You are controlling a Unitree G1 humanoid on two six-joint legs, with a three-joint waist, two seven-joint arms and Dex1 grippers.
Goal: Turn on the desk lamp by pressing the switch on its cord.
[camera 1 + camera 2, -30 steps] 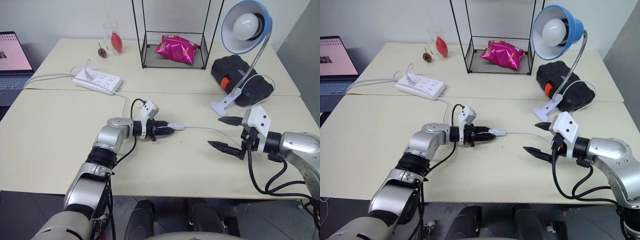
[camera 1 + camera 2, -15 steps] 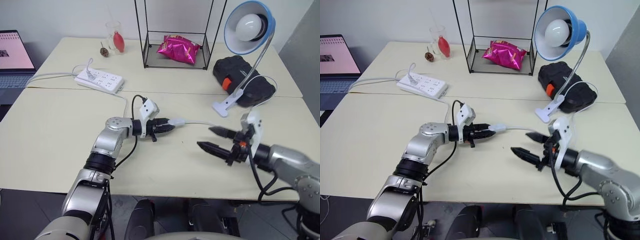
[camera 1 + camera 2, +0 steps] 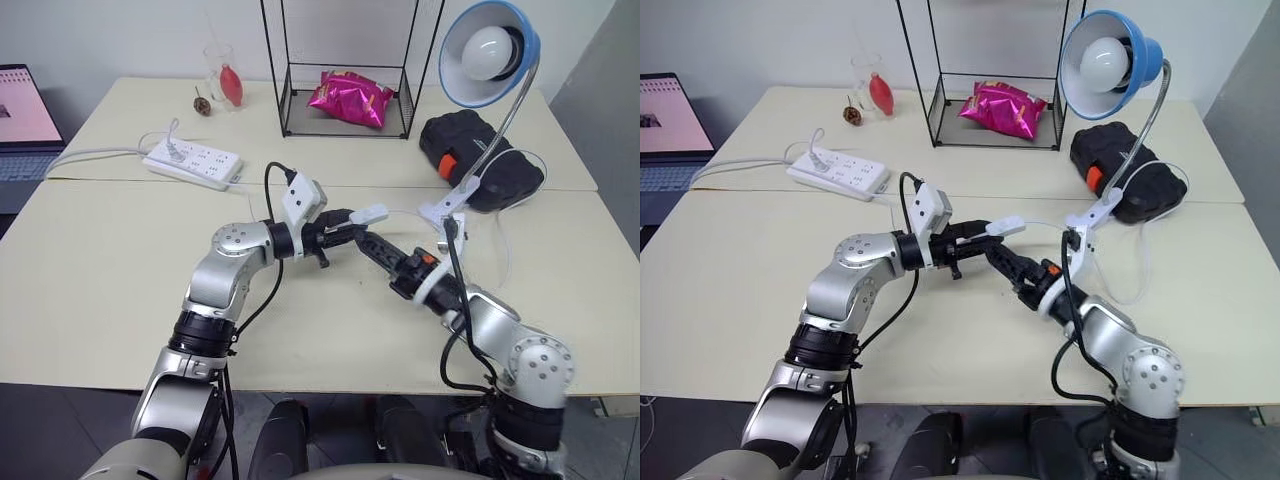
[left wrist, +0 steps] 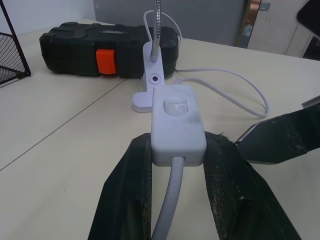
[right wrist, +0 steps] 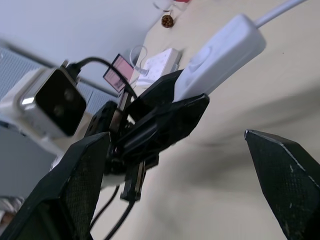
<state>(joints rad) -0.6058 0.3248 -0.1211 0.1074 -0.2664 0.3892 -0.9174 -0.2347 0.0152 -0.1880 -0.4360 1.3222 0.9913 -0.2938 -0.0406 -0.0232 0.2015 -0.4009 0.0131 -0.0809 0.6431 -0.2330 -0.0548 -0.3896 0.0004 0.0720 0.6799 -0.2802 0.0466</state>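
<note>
Above table [image 3: 100, 260], centre: both grippers meet.
Left gripper [image 4: 176, 150]: clamped on switch [image 4: 177, 117], lifted clear.
Right gripper [image 5: 185, 170]: fingers spread wide, just beside switch, holding nothing.
Lamp [image 3: 488, 52]: unlit.

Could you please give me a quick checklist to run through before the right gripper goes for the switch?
1. Switch held by the left gripper: ok, clamped between both fingers, lifted off the table.
2. Rocker button facing out and uncovered: ok, it shows clear of the fingers in the left wrist view.
3. Right gripper open: ok, jaws stand wide.
4. Right gripper lined up with the button: not ok, its fingers sit beside and below the switch, none on the button.
5. Cord free of snags: ok, it loops loosely toward the lamp's clamp.
6. Lamp lit: not ok, the bulb looks unlit.
</note>
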